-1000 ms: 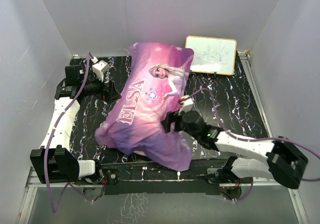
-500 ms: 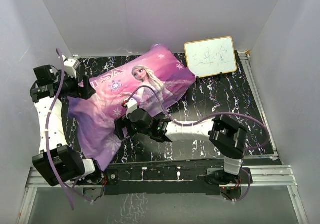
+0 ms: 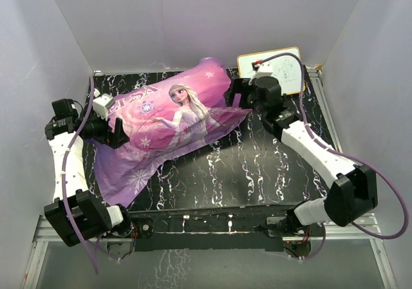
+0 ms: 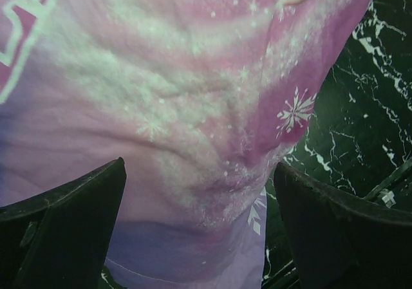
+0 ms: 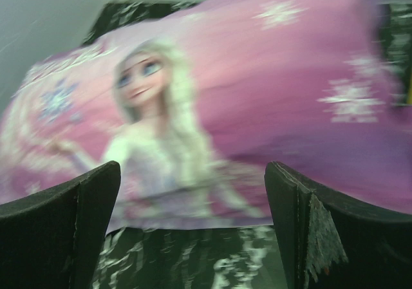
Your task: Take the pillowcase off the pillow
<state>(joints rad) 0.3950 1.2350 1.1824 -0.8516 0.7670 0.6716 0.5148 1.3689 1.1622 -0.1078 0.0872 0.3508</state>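
left pincer (image 3: 120,133) agape over pillowcase (image 3: 174,118); right pincer (image 3: 235,98) agape beside.

Purple-pink pillowcase (image 3: 168,123) with princess print and white snowflakes, black white-veined table (image 3: 257,173)

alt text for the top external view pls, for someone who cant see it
A purple-pink Elsa-print pillowcase lies slanted across a black marbled table, seen from above. The left gripper, open, sits at its left end, and the right gripper, open, at its far right corner. A small whiteboard stands at the back right.
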